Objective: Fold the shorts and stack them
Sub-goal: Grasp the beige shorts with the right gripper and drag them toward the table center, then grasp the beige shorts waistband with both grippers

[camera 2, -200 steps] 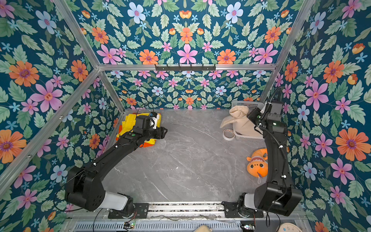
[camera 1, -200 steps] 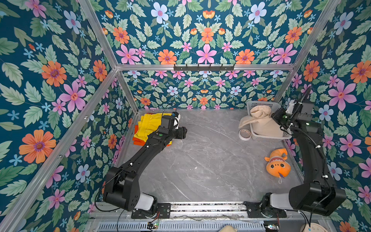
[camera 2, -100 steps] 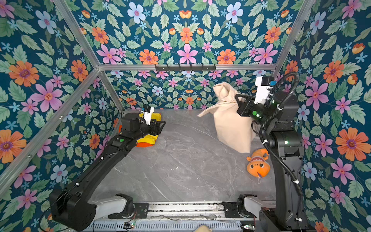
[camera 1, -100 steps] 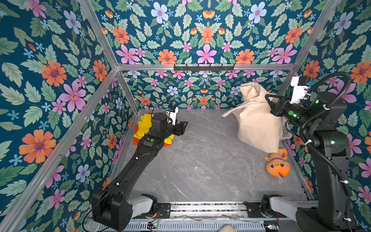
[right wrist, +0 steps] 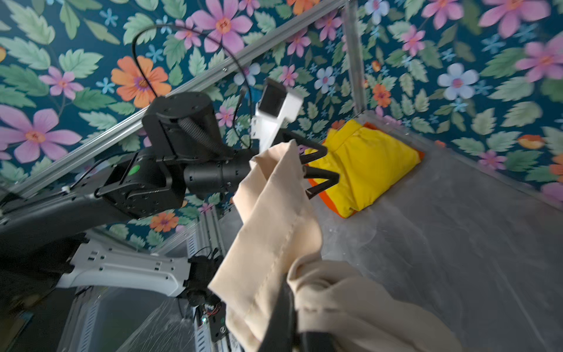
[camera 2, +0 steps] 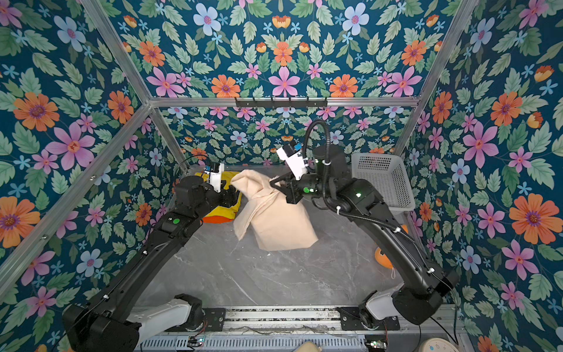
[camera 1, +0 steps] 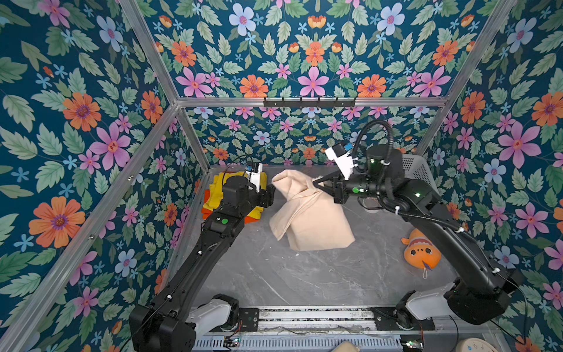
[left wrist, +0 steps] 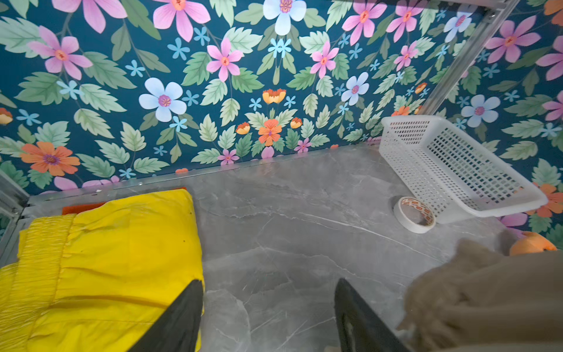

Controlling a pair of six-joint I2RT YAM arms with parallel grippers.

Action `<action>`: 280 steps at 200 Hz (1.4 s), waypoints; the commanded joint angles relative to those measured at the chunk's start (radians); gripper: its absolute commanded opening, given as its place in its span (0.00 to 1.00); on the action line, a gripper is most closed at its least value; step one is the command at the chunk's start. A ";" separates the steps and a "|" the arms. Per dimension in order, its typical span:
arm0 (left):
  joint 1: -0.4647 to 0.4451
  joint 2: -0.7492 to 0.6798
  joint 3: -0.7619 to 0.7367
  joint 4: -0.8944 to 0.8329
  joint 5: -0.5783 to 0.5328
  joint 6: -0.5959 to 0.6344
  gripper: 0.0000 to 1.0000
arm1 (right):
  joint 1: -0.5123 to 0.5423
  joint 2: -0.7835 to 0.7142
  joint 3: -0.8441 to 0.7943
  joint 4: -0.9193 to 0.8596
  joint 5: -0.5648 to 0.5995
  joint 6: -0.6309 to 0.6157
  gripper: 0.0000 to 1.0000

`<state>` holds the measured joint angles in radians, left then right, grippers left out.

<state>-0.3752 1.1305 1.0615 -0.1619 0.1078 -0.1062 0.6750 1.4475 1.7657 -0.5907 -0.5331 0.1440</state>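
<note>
Top views, beige shorts (camera 1: 310,213): bunched at mid-table, upper part raised, lower hem hanging above the table (camera 1: 304,280).
Hold on them: the right gripper (camera 1: 315,183) is clamped on a gathered fold near the top, and nothing else carries the cloth.
Risk, slip: a pinch on a soft bunch would likely loosen under a sideways tug, dropping the cloth in a heap.
Risk, missed grab: the left gripper (right wrist: 327,166) has its jaws apart and empty. In the left wrist view the beige cloth lies outside one finger, not between them, so closing now would likely catch air or one loose layer.
Risk, stack: the yellow shorts (camera 1: 213,195) lie folded on the orange shorts (camera 1: 253,218) in the far left corner, just beside the hanging cloth. A sweep of cloth or wrist could drag them askew.
Risk, twist: no waistband can be made out in the bunch, so spreading it may leave it twisted.
Right arm pose: reaches from the right toward the middle, gripper pointing left.
Left arm pose: stretched far forward, wrist over the stack's edge, fingers aimed at the raised beige corner. Whether they touch it, I cannot tell.
Farther out: white basket (camera 1: 417,170), tape roll (left wrist: 414,215) and plush fish (camera 1: 420,248), all on the right and apart from the shorts.
</note>
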 commanded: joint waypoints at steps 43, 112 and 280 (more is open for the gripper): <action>-0.002 0.003 -0.017 -0.031 -0.053 0.005 0.70 | -0.132 -0.002 -0.384 0.272 -0.001 0.202 0.00; -0.002 0.095 -0.118 -0.075 0.134 -0.018 0.69 | -0.298 -0.104 -0.475 -0.045 0.397 0.197 0.67; 0.060 0.490 -0.092 0.027 0.246 -0.349 0.71 | -0.070 0.422 -0.468 0.183 0.319 0.322 0.63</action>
<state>-0.3145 1.5608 0.9195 -0.1936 0.2863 -0.4217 0.5949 1.8435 1.3418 -0.4808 -0.1967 0.3897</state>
